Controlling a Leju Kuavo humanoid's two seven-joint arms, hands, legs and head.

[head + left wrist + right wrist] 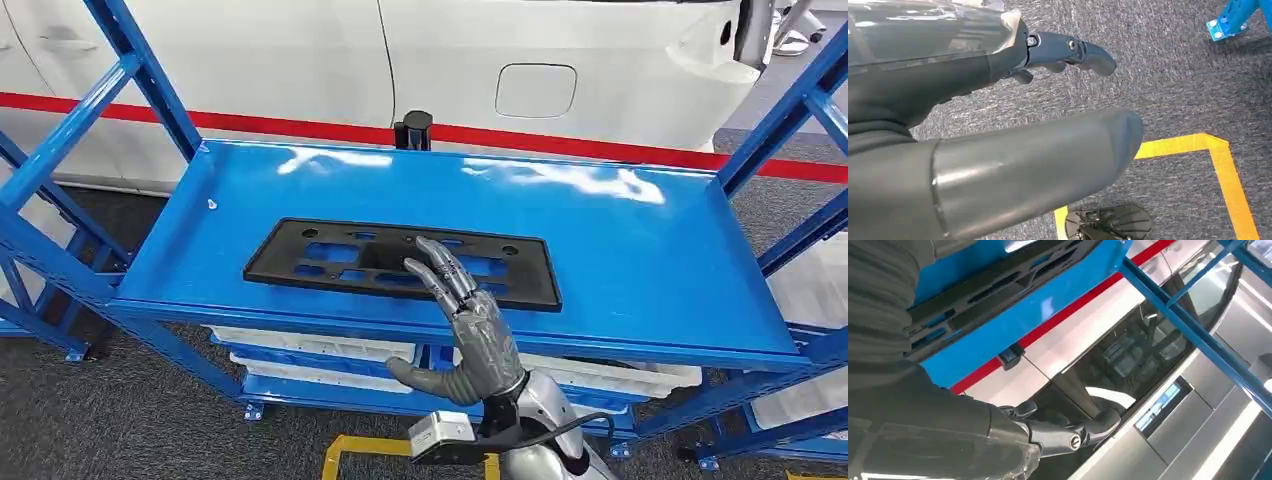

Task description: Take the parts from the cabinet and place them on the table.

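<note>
Black plastic part [400, 262] lies flat on the blue cabinet shelf [620, 250]; right hand [465, 325] spread above its near edge. Left hand [998, 150], fingers apart, hangs over grey carpet [1173, 85] with yellow tape [1218, 165]. White car [560, 70] behind.

The right arm [545, 420] is reaching up from the near edge, its right hand [470, 330] spreading flat with fingers [440, 265] pointing far and thumb jutting left, holding nothing. The left hand [998, 140] is hanging low, thumb and fingers [1073, 50] apart, gripping nothing.
</note>
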